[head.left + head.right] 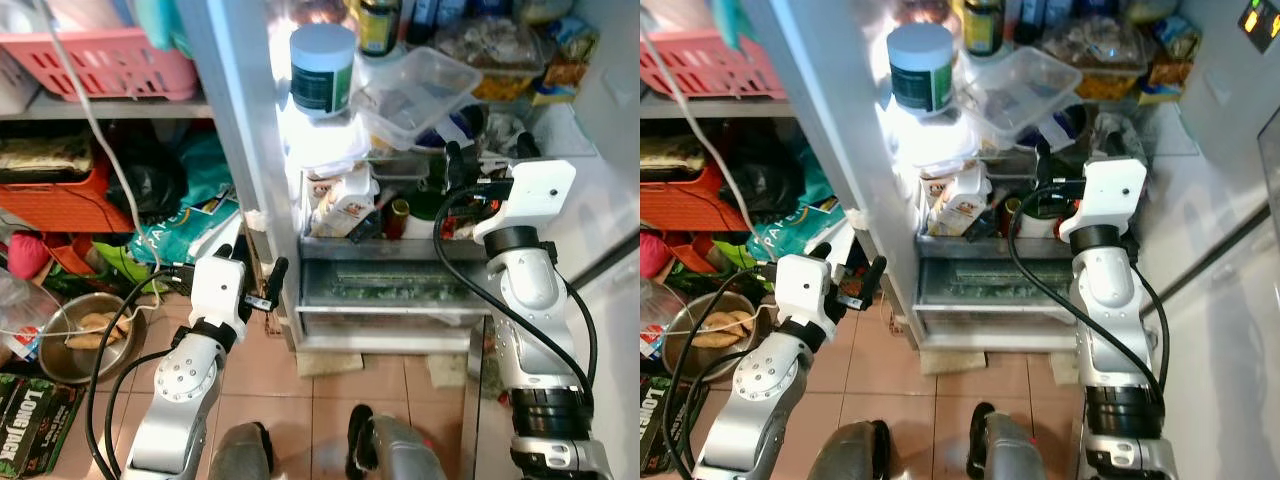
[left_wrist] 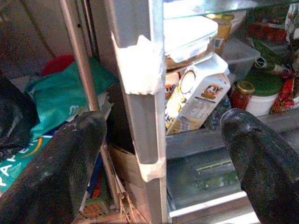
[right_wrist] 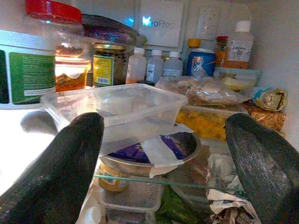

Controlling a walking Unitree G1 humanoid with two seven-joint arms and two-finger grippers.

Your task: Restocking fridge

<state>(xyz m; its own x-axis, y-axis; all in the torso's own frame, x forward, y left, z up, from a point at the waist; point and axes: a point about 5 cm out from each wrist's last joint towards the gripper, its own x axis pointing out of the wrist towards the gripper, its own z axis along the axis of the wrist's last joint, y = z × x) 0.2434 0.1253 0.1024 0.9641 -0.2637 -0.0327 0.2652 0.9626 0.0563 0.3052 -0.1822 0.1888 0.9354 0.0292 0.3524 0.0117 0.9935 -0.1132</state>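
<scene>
We stand before the open fridge [image 1: 420,275], both hands spread and empty: the right hand [image 1: 472,160] reaches toward the clear plastic container [image 3: 122,109] on the shelf, the left hand [image 1: 262,268] by the frame; next we likely close on that container

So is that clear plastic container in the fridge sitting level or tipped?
Tipped. The clear plastic container sits askew, one end propped higher on a metal bowl, and it looks empty.
</scene>
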